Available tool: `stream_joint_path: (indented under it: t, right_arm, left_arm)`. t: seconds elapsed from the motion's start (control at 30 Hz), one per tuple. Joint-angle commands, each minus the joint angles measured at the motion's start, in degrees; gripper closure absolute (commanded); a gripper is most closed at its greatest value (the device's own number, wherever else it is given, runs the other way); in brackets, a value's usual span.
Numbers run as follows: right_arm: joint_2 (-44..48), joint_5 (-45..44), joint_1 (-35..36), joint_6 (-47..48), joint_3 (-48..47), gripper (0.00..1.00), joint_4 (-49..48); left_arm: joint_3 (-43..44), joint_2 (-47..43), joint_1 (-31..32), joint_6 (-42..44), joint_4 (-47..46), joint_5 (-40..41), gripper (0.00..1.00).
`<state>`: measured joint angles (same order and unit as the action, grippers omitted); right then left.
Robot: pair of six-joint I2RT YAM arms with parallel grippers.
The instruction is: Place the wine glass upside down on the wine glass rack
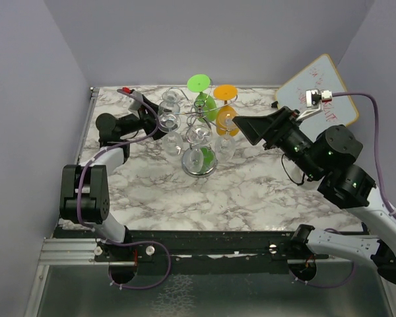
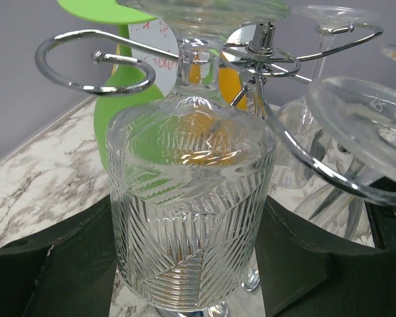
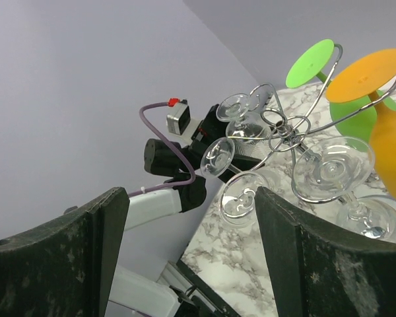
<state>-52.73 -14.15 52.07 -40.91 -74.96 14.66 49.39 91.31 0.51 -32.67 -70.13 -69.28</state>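
Observation:
The wine glass (image 2: 191,218) is clear cut glass, upside down, with its bowl between my left gripper's fingers (image 2: 66,264). Its stem (image 2: 198,66) rises beside a chrome scroll arm (image 2: 72,82) of the wine glass rack (image 1: 199,125), and its foot is at the top edge. I cannot tell whether the foot rests on the arm. My left gripper (image 1: 160,123) is shut on the bowl at the rack's left side. My right gripper (image 1: 241,129) is open and empty just right of the rack (image 3: 287,125).
A green glass (image 1: 201,92), an orange glass (image 1: 226,109) and several clear glasses (image 3: 330,172) hang upside down on the rack. Its mirrored base (image 1: 199,164) stands on the marble table. A whiteboard (image 1: 317,92) leans at the back right.

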Motion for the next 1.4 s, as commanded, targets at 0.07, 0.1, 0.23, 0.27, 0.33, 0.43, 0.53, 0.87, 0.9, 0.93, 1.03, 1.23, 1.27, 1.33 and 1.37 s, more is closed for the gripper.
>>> stream_joint_path:
  t: [0.07,0.1,0.23,0.27,0.33,0.43,0.53,0.87,0.9,0.93,1.03,1.23,1.27,1.33,1.37]
  right_arm:
    - [1.59,-1.92,0.18,-0.32,1.21,0.18,-0.16]
    - [1.82,-1.93,0.22,-0.32,1.34,0.18,-0.25]
    - [2.88,-1.93,0.2,-0.32,2.14,0.18,-1.25]
    - [3.11,-2.01,0.22,-0.32,2.3,0.18,-1.43]
    - [3.41,-2.21,0.22,-0.26,2.51,0.18,-1.66]
    - [3.27,-1.81,0.22,-0.23,2.57,0.18,-1.75]
    - [3.01,-1.5,0.2,-0.23,2.58,0.18,-1.84]
    - [3.93,-1.76,0.17,-0.32,4.11,0.18,-2.86]
    - [3.95,-1.83,0.18,-0.24,4.18,0.18,-2.81]
    - [4.02,-1.84,0.22,-0.23,4.2,0.18,-2.75]
    - [4.21,-1.85,0.21,-0.07,4.29,0.18,-2.64]
    - [5.21,-2.19,0.2,-0.14,5.08,0.18,-2.79]
    - [5.34,-2.2,0.15,-0.14,5.08,0.18,-2.69]
    - [5.51,-2.2,0.15,-0.14,5.16,0.18,-2.62]
    - [5.57,-2.24,0.17,-0.14,5.22,0.18,-2.66]
  left_arm:
    - [5.3,1.73,2.1,1.3,-0.29,-0.52,1.0]
    - [5.8,2.12,2.23,1.51,0.27,-0.51,1.0]
    - [6.43,3.37,2.89,2.34,1.64,0.14,1.0]
    - [6.3,3.5,2.99,2.65,1.98,0.5,1.0]
    - [6.14,3.48,3.13,3.83,3.08,1.69,1.0]
    - [6.03,3.31,3.31,6.87,6.29,4.55,1.0]
    - [6.69,3.58,3.72,8.97,9.81,6.7,1.0]
    - [6.12,2.39,4.98,12.57,11.37,15.9,1.0]
    - [5.86,2.13,5.2,12.99,11.55,17.35,1.0]
    - [5.75,2.06,5.42,13.18,11.76,18.33,1.0]
    - [5.11,1.68,5.61,13.77,11.87,20.62,1.0]
    - [3.17,0.2,5.65,15.78,11.86,25.57,1.0]
    - [2.85,-0.08,5.71,16.16,11.86,26.45,1.0]
    - [2.15,-0.74,5.67,17.03,11.75,28.08,1.0]
    - [1.72,-1.19,5.61,17.36,11.73,28.88,1.0]
